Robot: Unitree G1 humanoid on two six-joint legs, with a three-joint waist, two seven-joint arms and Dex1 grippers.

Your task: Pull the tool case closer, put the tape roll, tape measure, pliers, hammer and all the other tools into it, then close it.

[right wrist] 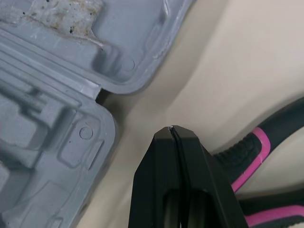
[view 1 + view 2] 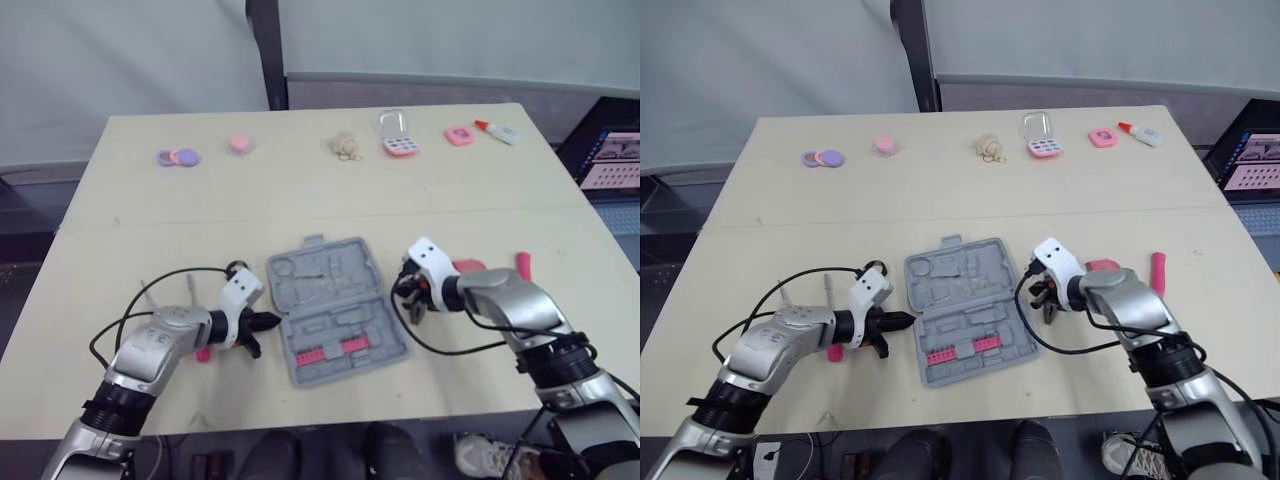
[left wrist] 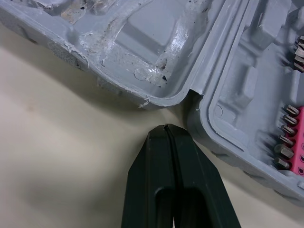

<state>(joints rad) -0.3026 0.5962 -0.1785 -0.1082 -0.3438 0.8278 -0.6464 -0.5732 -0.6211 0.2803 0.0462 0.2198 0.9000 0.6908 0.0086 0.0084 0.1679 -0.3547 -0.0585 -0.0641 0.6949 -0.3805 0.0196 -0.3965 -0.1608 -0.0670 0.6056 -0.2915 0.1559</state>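
Note:
The grey tool case point(image 2: 335, 300) lies open at the middle of the table, with a pink strip of bits point(image 2: 328, 352) in its near half. My left gripper point(image 2: 270, 322) is shut and empty, its tip point(image 3: 165, 127) just off the case's left edge by the hinge notch. At the case's right edge my right gripper point(image 2: 402, 290) is also shut and empty, tip point(image 1: 171, 128) over bare table. Black-and-pink pliers point(image 1: 259, 152) lie right beside it. A pink tool point(image 2: 468, 266) and a pink handle point(image 2: 523, 266) lie further right. Under my left arm sits a small pink piece point(image 2: 204, 353).
Thin metal tools point(image 2: 190, 285) lie left of the case. Along the far edge are purple and pink discs point(image 2: 178, 157), a pink lump point(image 2: 240, 143), rubber bands point(image 2: 344, 146), a pink keypad toy point(image 2: 399, 135), a pink box point(image 2: 459, 136) and a glue bottle point(image 2: 497, 131).

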